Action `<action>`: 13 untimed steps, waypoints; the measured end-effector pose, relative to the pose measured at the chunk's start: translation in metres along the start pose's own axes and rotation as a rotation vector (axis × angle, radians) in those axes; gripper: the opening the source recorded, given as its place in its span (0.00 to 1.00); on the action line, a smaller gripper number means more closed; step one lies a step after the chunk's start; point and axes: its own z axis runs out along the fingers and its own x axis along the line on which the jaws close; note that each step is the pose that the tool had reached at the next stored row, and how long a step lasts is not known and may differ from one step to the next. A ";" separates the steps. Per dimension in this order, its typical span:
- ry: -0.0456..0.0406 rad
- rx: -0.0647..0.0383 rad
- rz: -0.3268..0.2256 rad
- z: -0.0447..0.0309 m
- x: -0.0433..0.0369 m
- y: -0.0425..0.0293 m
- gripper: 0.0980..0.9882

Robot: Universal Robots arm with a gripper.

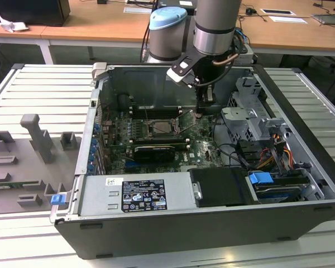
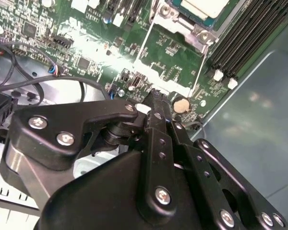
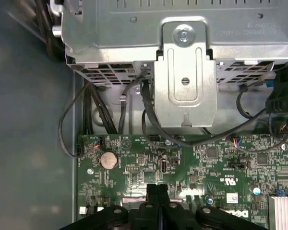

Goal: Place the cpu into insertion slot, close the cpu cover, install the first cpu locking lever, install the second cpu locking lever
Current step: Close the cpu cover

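The cpu (image 2: 202,5) shows its pale silver top inside the insertion slot (image 1: 161,128) on the green board, with the silvery cpu cover (image 2: 182,23) standing open beside it. Two thin wire levers (image 2: 143,45) run along the socket's sides. My gripper (image 1: 200,113) hangs over the board to the exterior view's right of the socket, a short way from it. Its black fingers (image 3: 153,191) are pressed together with nothing between them. In the second wrist view my gripper (image 2: 153,96) has its tip close to a round coin battery (image 2: 181,104).
The open computer case (image 1: 301,145) walls in the board. A metal drive cage (image 3: 185,72) with black cables stands just beyond the gripper. Memory slots (image 2: 245,38), a black card (image 1: 153,151) and the power supply (image 1: 139,195) lie around the socket.
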 end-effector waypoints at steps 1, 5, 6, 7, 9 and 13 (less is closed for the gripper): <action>0.0000 0.000 0.000 0.0004 0.0000 0.0014 0.01; 0.0001 0.001 0.000 0.0028 0.0000 0.0067 0.01; 0.0002 0.001 -0.001 0.0045 0.0000 0.0067 0.01; 0.0002 0.001 -0.002 0.0064 -0.0001 0.0066 0.01; 0.0005 0.002 -0.007 0.0119 -0.0003 0.0063 0.01; 0.0019 0.006 -0.016 0.0206 -0.0007 0.0058 0.01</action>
